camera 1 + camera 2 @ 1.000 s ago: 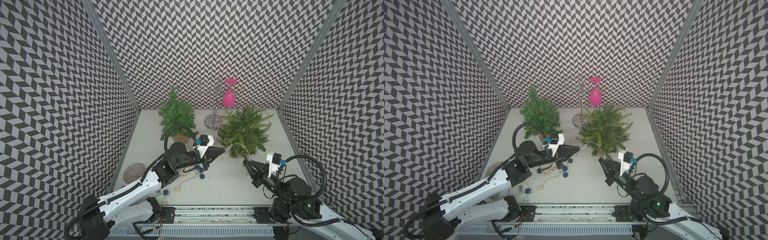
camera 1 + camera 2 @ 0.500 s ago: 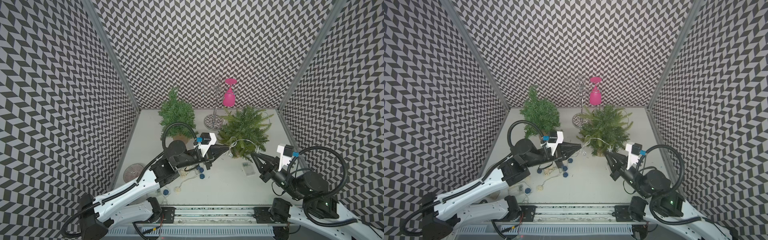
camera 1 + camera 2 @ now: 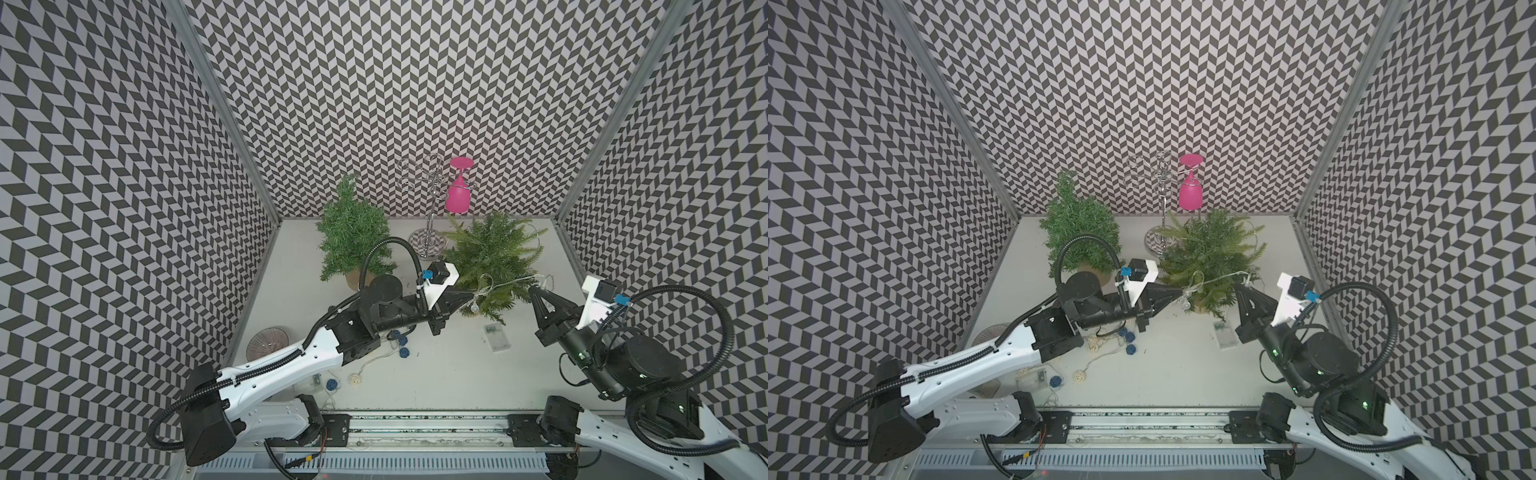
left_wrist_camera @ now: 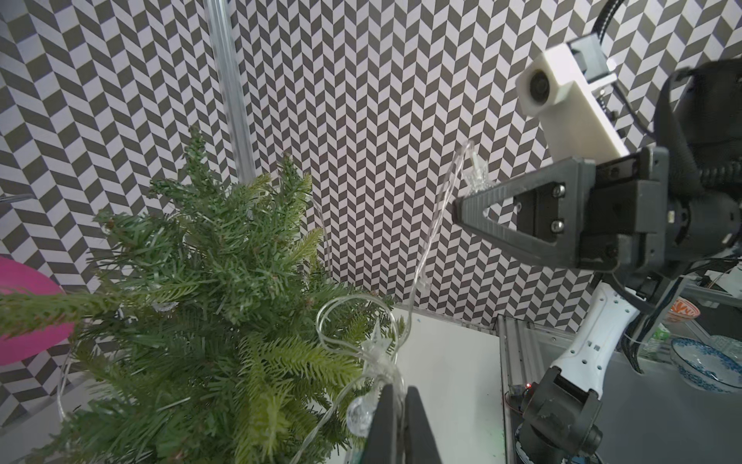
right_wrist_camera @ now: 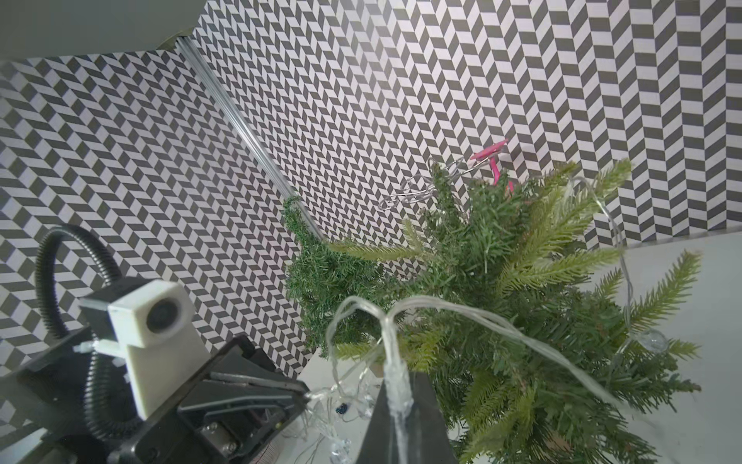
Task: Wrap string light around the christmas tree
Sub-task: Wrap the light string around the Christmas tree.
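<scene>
Left pincer: pressed together, pinching the string light at the near-left edge of the christmas tree. In the left wrist view the clear wire ran between the closed fingertips. A round bulb hung just beside them, and a loop of wire stood above.

Right pincer: also pressed together on the same string light, at the tree's near-right edge. In the right wrist view the wire came straight out from between its closed tips.

Between the two pincers the strand was stretched across the front of the tree, against the lower fronds, in both top views. A further length arced around the tree's far right side. The tree stood upright toward the back right of the bench.

A clear battery box lay flat on the bench in front of the tree, between the arms and apart from both pincers.

A second small tree stood behind the left arm. A pink wine glass hung upside down on a wire rack near the back wall, between the two trees.
</scene>
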Robot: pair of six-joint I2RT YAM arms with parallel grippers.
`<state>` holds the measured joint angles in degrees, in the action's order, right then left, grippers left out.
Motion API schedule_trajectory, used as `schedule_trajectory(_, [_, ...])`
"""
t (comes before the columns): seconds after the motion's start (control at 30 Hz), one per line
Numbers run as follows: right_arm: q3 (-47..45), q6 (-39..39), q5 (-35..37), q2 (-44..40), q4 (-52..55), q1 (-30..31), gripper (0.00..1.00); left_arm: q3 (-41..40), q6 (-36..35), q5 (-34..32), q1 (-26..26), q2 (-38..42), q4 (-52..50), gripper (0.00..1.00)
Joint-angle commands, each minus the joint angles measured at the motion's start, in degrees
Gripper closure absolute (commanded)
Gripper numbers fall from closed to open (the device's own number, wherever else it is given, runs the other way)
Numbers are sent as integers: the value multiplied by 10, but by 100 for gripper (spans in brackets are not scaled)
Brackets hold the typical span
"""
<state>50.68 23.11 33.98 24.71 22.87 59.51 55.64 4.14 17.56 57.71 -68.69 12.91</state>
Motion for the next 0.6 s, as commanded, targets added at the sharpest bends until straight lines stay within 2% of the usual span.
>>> schedule_trajectory(0.0, [32, -15, 30, 39, 2, 3, 100, 13, 11, -21, 7, -5, 25, 100])
schedule_trajectory(0.2, [41, -15, 141, 40, 24, 3, 100, 4, 26, -64, 13, -22, 58, 100])
schedule_trajectory(0.37, [54, -44, 137, 45, 11, 3, 100, 11, 33, -71, 19, -46, 75, 99])
schedule_trajectory(0.47, [56, -48, 183, 76, 15, 3, 100, 21, 36, -74, 21, -63, 76, 100])
schedule_trajectory(0.57, [65, -53, 199, 87, 7, 3, 100, 29, 37, -85, 24, -76, 76, 100])
